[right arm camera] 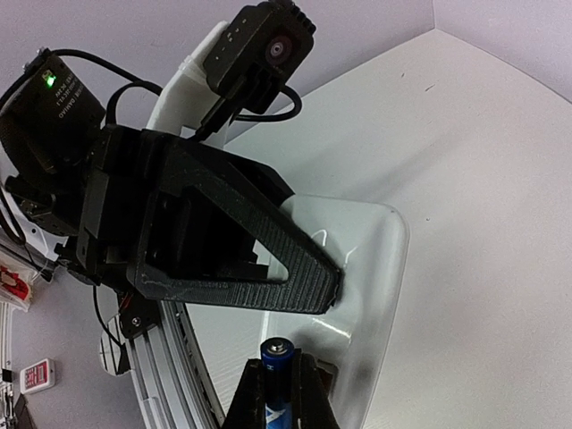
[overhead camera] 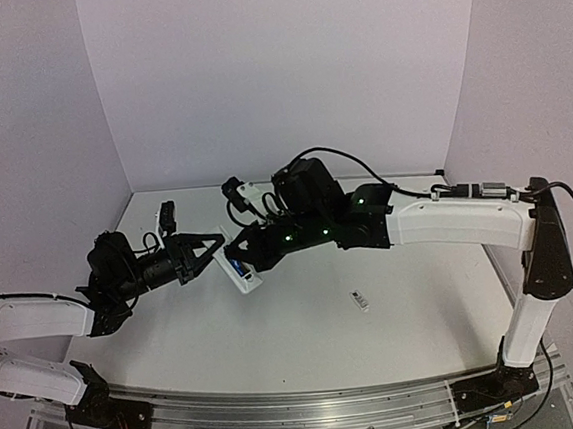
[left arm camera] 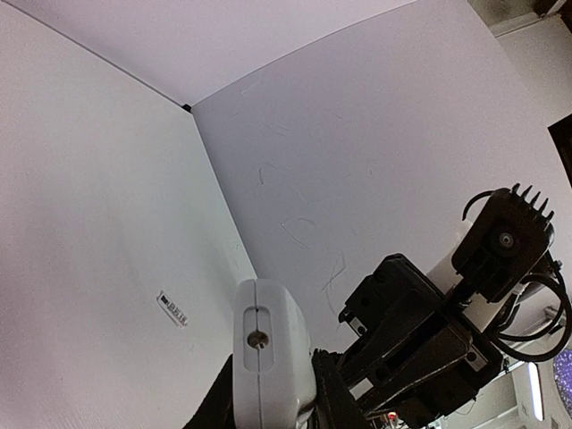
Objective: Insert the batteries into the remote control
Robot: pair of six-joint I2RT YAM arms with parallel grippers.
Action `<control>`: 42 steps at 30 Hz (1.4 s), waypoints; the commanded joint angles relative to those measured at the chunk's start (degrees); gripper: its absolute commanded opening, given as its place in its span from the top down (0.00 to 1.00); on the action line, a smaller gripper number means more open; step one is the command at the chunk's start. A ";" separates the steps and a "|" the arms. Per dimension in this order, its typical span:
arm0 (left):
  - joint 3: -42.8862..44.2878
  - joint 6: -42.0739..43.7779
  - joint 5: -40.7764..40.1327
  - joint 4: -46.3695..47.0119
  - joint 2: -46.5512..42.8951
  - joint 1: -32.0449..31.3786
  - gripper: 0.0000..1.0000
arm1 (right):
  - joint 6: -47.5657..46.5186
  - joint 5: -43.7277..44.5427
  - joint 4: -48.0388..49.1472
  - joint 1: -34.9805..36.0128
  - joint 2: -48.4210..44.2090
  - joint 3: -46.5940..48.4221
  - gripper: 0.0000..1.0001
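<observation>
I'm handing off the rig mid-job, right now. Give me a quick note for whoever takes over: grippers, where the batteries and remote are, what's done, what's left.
Left gripper: shut on the remote control, gripping it near mid-table.
Right gripper: shut on one blue battery, tip up, close against the remote's white shell, not seated.
Other cell: the top view shows blue at the remote, but I cannot tell whether that is a loaded cell or the held one.
A small white piece lies loose on the table, on the right arm's side.
Done: remote and one battery are in hand.
Left: seat the held battery, then check for the second.
</observation>
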 commanded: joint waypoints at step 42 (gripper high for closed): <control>-1.11 -5.24 -0.05 10.07 -2.88 0.75 1.00 | -6.56 0.15 2.85 0.35 -0.16 -6.64 1.00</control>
